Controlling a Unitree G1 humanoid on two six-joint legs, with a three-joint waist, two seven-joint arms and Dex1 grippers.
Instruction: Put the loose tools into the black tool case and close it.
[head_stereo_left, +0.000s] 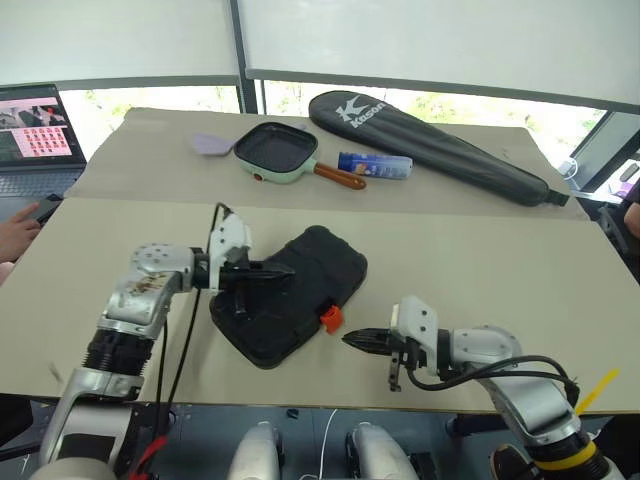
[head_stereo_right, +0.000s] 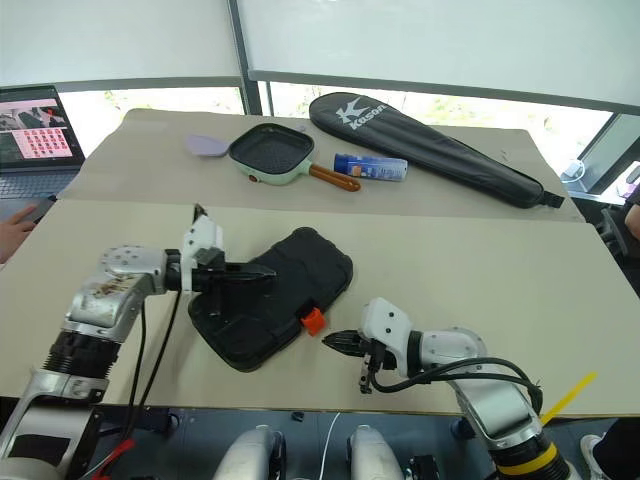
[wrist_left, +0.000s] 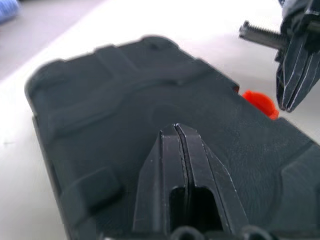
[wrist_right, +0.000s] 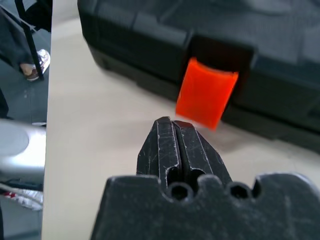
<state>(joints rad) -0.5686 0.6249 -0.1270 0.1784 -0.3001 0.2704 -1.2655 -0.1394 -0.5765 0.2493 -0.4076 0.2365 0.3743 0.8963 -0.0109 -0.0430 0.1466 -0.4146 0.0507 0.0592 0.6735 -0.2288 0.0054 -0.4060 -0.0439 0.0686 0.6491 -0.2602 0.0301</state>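
Note:
The black tool case (head_stereo_left: 325, 262) lies on the near table with its lid down and textured shell up. Its orange latch (head_stereo_left: 331, 318) sticks out from the front edge, and in the right wrist view the latch (wrist_right: 207, 92) hangs tilted away from the case wall. My left gripper (head_stereo_left: 290, 270) is shut and hovers over the lid, pointing right; the left wrist view has its tips (wrist_left: 176, 127) just above the shell. My right gripper (head_stereo_left: 348, 340) is shut, low over the table, its tip a short way in front of the latch. The loose tools are out of view.
On the far table lie a long black zippered racket bag (head_stereo_left: 440, 140), a green square pan (head_stereo_left: 275, 150), a blue tube (head_stereo_left: 375, 165) and a small purple item (head_stereo_left: 210, 145). A laptop (head_stereo_left: 35, 135) and a person's hand (head_stereo_left: 15, 230) are at the left.

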